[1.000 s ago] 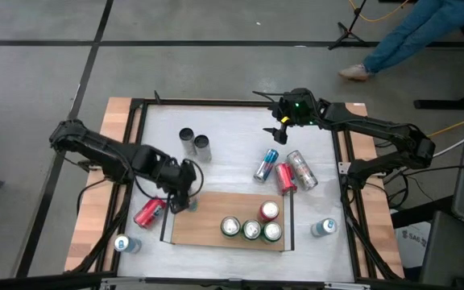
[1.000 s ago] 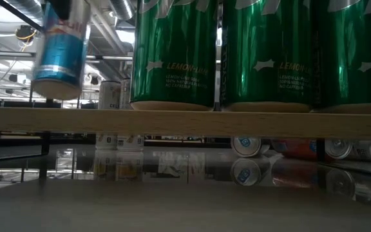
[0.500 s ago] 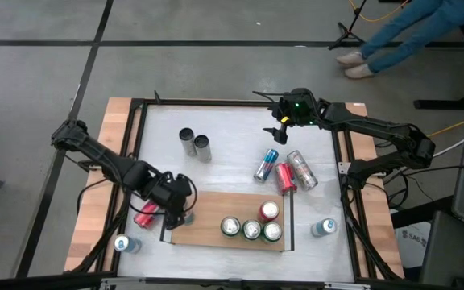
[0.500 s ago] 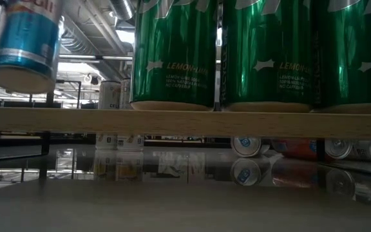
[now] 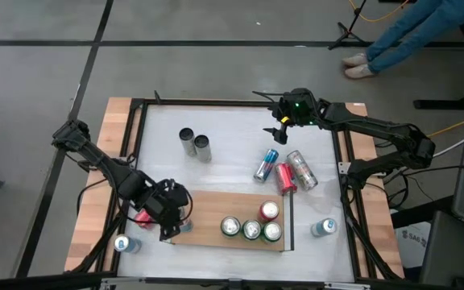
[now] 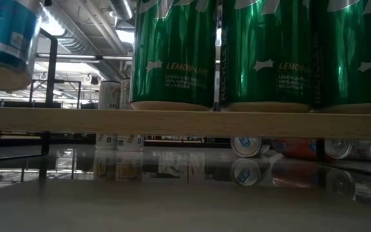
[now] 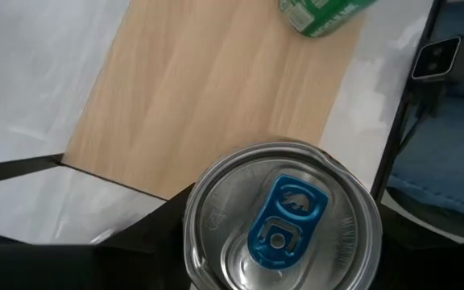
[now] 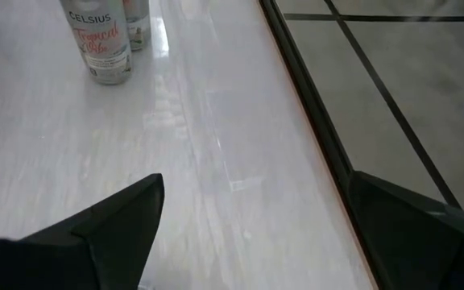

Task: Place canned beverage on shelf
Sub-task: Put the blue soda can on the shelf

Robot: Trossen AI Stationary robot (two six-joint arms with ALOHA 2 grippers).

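Blue can [image 7: 282, 219], upright, is clamped in your left gripper [image 5: 172, 219], held above the shelf's [image 5: 216, 211] near end with bare board straight below and ahead. Your right gripper [image 5: 278, 129] waits far off, fingers spread apart, holding nothing.

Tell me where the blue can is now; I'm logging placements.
High view: the left gripper holds the blue can over the shelf's left end, away from the green cans.

Green cans [image 6: 263, 51], light-brown shelf [image 5: 216, 209]
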